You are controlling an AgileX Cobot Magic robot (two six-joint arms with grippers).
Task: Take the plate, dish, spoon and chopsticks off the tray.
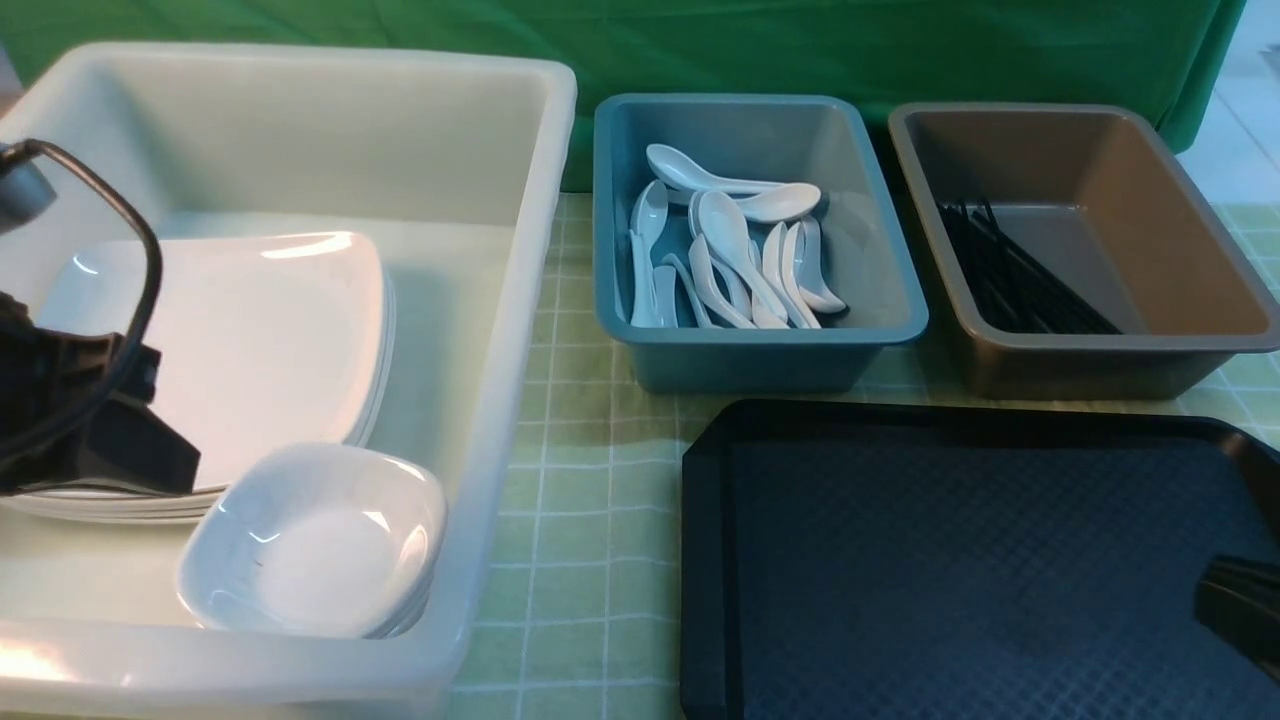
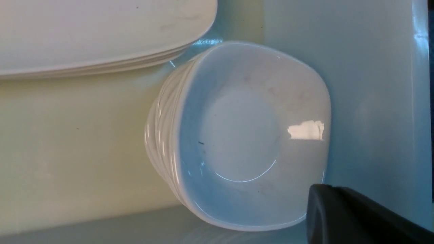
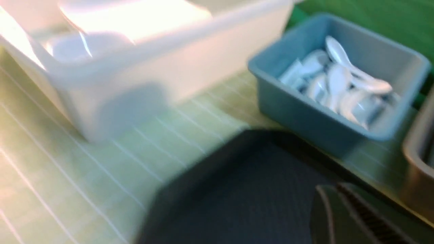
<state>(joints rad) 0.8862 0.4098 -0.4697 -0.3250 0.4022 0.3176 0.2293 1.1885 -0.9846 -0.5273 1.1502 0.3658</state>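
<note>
The black tray (image 1: 980,560) lies at the front right, and only its textured surface shows (image 3: 237,189). Large square white plates (image 1: 260,340) are stacked in the white tub, the top plate (image 2: 101,30) bare. A stack of small deep dishes (image 1: 320,540) sits in the tub's near corner (image 2: 244,135). White spoons (image 1: 730,250) fill the blue tub (image 3: 339,84). Black chopsticks (image 1: 1020,275) lie in the brown tub. My left gripper (image 1: 185,465) hangs shut and holding nothing over the plates, beside the dishes (image 2: 315,203). My right gripper (image 1: 1210,595) is shut, holding nothing, over the tray's right edge (image 3: 322,203).
The large white tub (image 1: 520,300) fills the left side. The blue tub (image 1: 880,250) and brown tub (image 1: 1180,230) stand side by side behind the tray. A green checked cloth (image 1: 590,500) covers the table, and a green curtain hangs at the back.
</note>
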